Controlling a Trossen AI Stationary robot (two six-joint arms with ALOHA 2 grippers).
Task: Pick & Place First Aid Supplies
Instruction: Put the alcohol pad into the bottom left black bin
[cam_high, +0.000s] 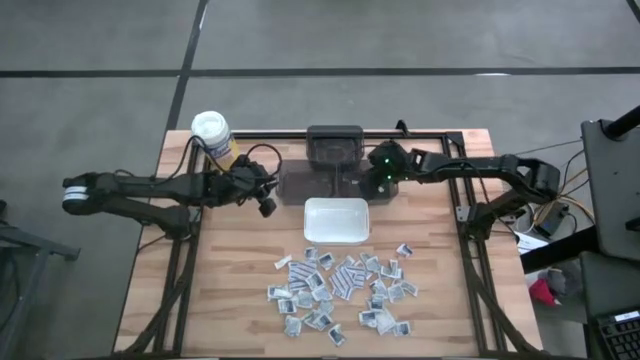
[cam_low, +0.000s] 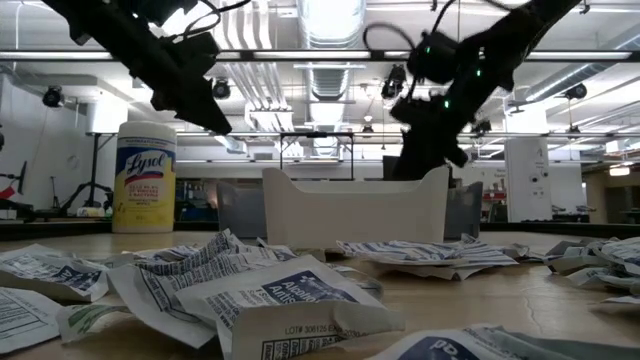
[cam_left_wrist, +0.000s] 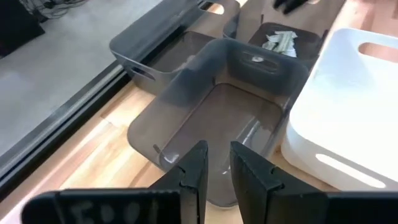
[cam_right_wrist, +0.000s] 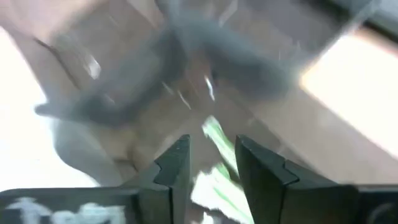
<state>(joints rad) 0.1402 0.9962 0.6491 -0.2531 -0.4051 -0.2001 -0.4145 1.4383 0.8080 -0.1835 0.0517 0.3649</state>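
Wooden table (cam_high: 240, 300): grey bins (cam_high: 334, 150) at back edge, white tray (cam_high: 336, 220) in front of them. Yellow canister (cam_high: 213, 136) at back left corner. First aid packets (cam_high: 340, 290) heaped on near half of table (greenish packets (cam_left_wrist: 280, 42) lying in grey bin). Right gripper (cam_right_wrist: 211, 162) above grey bin, fingers parted, greenish packet between tips, grip unclear. Left gripper (cam_left_wrist: 214, 177) over neighbouring grey bin, fingers slightly apart, nothing between.

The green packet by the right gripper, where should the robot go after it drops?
Probably back to the pile. The right gripper stands open over a grey bin, and a green packet shows just past its fingers, seemingly let go. Many packets lie on the table, so lifting away to fetch another seems sensible.
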